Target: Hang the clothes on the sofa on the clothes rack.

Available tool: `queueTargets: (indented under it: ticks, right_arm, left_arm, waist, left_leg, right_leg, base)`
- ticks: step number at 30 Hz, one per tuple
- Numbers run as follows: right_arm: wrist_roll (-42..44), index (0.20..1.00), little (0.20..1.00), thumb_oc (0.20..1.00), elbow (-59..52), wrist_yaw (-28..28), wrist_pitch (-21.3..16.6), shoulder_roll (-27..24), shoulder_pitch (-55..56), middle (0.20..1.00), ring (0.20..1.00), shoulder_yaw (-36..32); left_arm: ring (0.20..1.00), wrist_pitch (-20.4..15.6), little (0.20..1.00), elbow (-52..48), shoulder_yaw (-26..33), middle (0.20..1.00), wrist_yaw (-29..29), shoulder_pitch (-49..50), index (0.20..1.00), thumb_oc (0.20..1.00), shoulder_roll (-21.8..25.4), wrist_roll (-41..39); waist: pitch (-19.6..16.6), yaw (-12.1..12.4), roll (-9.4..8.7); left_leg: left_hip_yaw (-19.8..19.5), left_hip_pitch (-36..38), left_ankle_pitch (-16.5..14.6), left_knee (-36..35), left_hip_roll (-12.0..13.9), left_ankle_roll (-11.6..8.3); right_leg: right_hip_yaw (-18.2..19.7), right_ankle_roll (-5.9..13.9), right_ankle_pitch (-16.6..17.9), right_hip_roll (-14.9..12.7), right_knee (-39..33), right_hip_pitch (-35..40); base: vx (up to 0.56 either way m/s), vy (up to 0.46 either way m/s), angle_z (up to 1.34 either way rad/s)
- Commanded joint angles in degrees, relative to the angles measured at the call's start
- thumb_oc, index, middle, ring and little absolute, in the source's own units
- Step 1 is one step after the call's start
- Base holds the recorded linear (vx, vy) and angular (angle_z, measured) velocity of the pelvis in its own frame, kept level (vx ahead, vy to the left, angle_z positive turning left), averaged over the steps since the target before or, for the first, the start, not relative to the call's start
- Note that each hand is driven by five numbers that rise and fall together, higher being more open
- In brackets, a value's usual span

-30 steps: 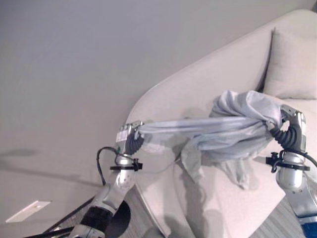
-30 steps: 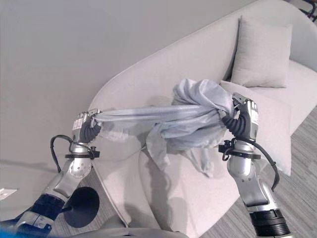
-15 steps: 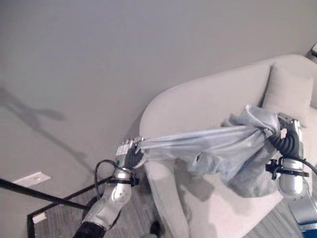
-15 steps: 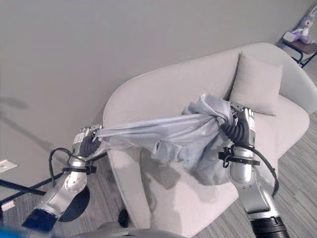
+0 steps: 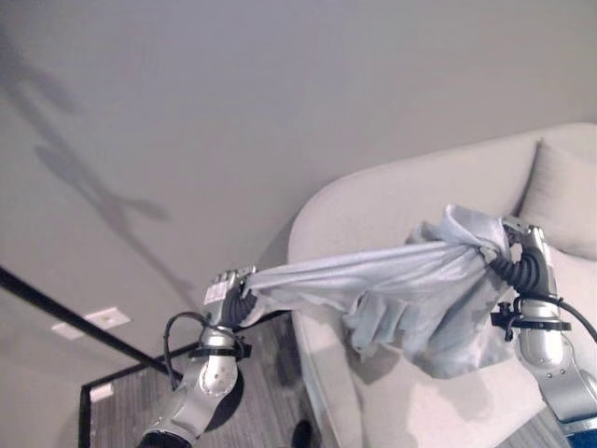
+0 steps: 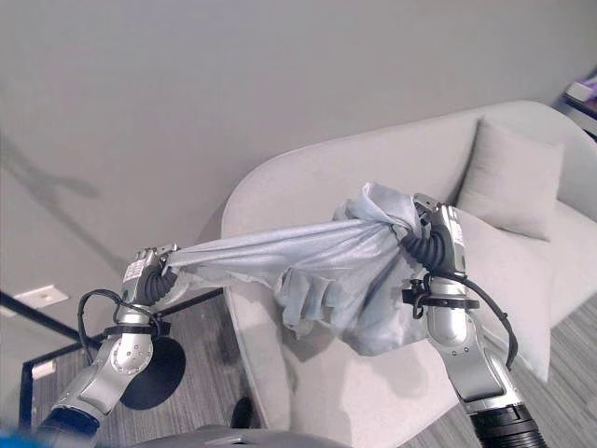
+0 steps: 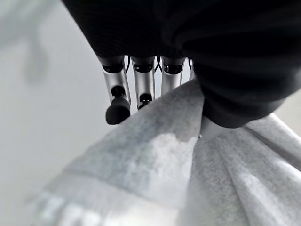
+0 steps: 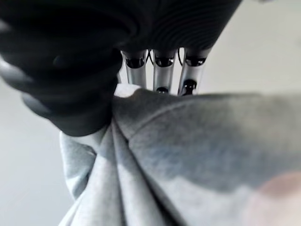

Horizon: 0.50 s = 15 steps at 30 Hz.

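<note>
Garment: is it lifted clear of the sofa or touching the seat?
Cannot tell. The garment is stretched between the left hand and right hand, but its bunched lower part hangs against the sofa cushion in both eye views.

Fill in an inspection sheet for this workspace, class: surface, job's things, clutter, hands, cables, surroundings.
Surface: pale sofa, seat partly hidden by the garment.
Job's things: grey garment lifted off the sofa, stretched between both hands, its bulk hanging by the right hand; black rack bar at the left.
Clutter: cushion on the sofa.
Hands: left hand shut on the garment's end; right hand shut on its bunched part.
Cables: black loops along both arms.
Surroundings: grey wall, wood-look floor, white plate low on the wall.
</note>
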Motion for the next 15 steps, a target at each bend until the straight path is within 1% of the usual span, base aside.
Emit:
queueTargets:
  ticks: [1,2,3,5,6,7,8,9,10,12,14,15]
  right_arm:
    - [2.39,0.200,0.200,0.200,-0.77,-3.10,-3.09,-1.54,-3.61,0.200,0.200,-4.14]
    - [2.58,0.200,0.200,0.200,-1.52,-2.79,-3.53,-1.46,-2.90,0.200,0.200,-4.16]
    - [2.69,0.200,0.200,0.200,-2.25,-2.48,-4.00,-1.46,-1.85,0.200,0.200,-4.32]
    - [2.57,0.200,0.200,0.200,-2.80,-2.55,-4.57,-1.18,0.77,0.200,0.200,-4.92]
    - [2.41,0.200,0.200,0.200,-2.80,-2.51,-4.83,-0.93,1.94,0.200,0.200,-5.16]
    - [2.07,0.200,0.200,0.200,-3.08,-2.66,-5.22,-0.73,3.19,0.200,0.200,-5.49]
    - [2.04,0.200,0.200,0.200,-3.24,-3.02,-5.36,-0.47,4.23,0.200,0.200,-5.71]
    - [2.33,0.200,0.200,0.200,-2.87,-3.62,-5.44,-0.32,5.89,0.200,0.200,-6.27]
    - [2.32,0.200,0.200,0.200,-2.87,-3.66,-5.49,-0.36,6.01,0.200,0.200,-6.34]
    - [3.47,0.200,0.200,0.200,-2.64,-4.61,-5.38,0.56,6.71,0.200,0.200,-6.68]
    - [3.77,0.200,0.200,0.200,-2.36,-5.06,-5.55,1.38,6.84,0.200,0.200,-6.80]
    - [3.50,0.200,0.200,0.200,-2.51,-5.52,-5.49,1.57,6.79,0.200,0.200,-6.79]
  left_arm:
    - [0.200,-1.69,0.200,-2.10,1.70,0.200,1.51,-1.19,0.200,0.200,4.77,-2.27]
    - [0.200,-2.12,0.200,-2.16,1.23,0.200,1.59,-1.06,0.200,0.200,4.53,-2.15]
    - [0.200,-2.41,0.200,-2.06,0.74,0.200,1.45,-0.83,0.200,0.200,4.23,-2.24]
    - [0.200,-2.66,0.200,-1.94,-0.32,0.200,1.01,-0.68,0.200,0.200,3.53,-2.86]
    - [0.200,-2.70,0.200,-1.98,-0.62,0.200,1.03,-0.87,0.200,0.200,3.41,-2.72]
    - [0.200,-2.84,0.200,-1.88,-1.13,0.200,1.23,-1.04,0.200,0.200,3.27,-2.52]
    - [0.200,-2.89,0.200,-1.75,-1.34,0.200,1.40,-1.15,0.200,0.200,3.20,-2.45]
    - [0.200,-2.72,0.200,-1.39,-2.29,0.200,1.93,-1.68,0.200,0.200,2.98,-2.32]
    - [0.200,-2.71,0.200,-1.31,-2.43,0.200,1.99,-1.71,0.200,0.200,2.93,-2.30]
    - [0.200,-2.51,0.200,-0.84,-2.85,0.200,2.31,-2.41,0.200,0.200,2.83,-2.62]
    - [0.200,-2.58,0.200,-0.78,-3.53,0.200,2.24,-2.45,0.200,0.200,3.45,-1.73]
    - [0.200,-2.52,0.200,-1.04,-3.66,0.200,2.35,-2.52,0.200,0.200,4.08,-1.21]
  waist:
    - [0.34,1.35,-4.29]
    - [0.44,0.65,-4.57]
    - [0.38,-0.18,-4.62]
    - [-0.36,-1.89,-4.53]
    - [-0.86,-2.70,-4.43]
    - [-1.45,-3.44,-4.06]
    - [-2.04,-3.87,-3.58]
    - [-3.04,-5.18,-2.33]
    - [-3.06,-5.30,-2.15]
    - [-3.23,-5.79,-0.92]
    - [-3.18,-5.98,-0.13]
    - [-2.99,-5.94,0.26]
  left_leg:
    - [8.09,-1.90,-6.12,5.36,1.49,-0.44]
    - [9.91,-0.87,-8.01,6.70,2.68,-0.04]
    - [11.96,0.40,-9.00,7.85,4.63,0.10]
    - [15.99,3.71,-9.18,8.50,9.92,-0.06]
    - [18.01,5.55,-8.37,8.48,12.51,-0.61]
    - [19.16,7.25,-7.23,7.84,14.90,-1.63]
    - [19.72,8.60,-6.05,7.15,16.42,-2.65]
    - [21.42,11.29,-3.09,4.33,19.58,-5.37]
    - [21.25,11.57,-2.74,3.74,19.72,-5.57]
    - [22.81,11.90,-2.80,0.91,19.72,-7.03]
    - [24.46,12.21,-4.62,-2.21,18.49,-7.41]
    - [24.69,11.99,-5.54,-2.47,17.78,-7.41]
  right_leg:
    - [0.09,2.78,3.52,-2.06,0.90,-4.38]
    - [-1.96,3.07,3.75,-3.31,1.11,-4.90]
    - [-4.43,3.34,3.84,-4.45,1.39,-5.50]
    - [-8.96,3.63,3.97,-6.36,1.27,-6.95]
    - [-10.86,4.01,4.13,-7.47,1.07,-7.66]
    - [-12.79,4.32,4.18,-8.28,0.80,-7.69]
    - [-14.20,4.50,4.19,-8.70,0.47,-7.56]
    - [-17.50,5.12,4.60,-9.87,-0.71,-6.71]
    - [-17.79,5.05,4.62,-9.67,-0.90,-6.45]
    - [-20.01,5.86,5.51,-10.65,-2.24,-5.68]
    - [-21.25,7.25,6.44,-12.18,-2.55,-5.94]
    - [-21.64,7.71,6.85,-12.78,-2.55,-6.25]
  base:
    - [-0.19,0.044,0.86]
    - [-0.17,0.078,0.84]
    - [-0.18,0.113,0.91]
    - [-0.15,0.151,1.11]
    - [-0.09,0.228,1.21]
    - [-0.03,0.240,0.79]
    - [0.03,0.360,0.75]
    - [0.06,0.253,0.64]
    - [0.03,0.303,0.80]
    - [0.00,0.233,0.82]
    - [-0.03,0.331,0.56]
    - [-0.08,0.426,0.28]
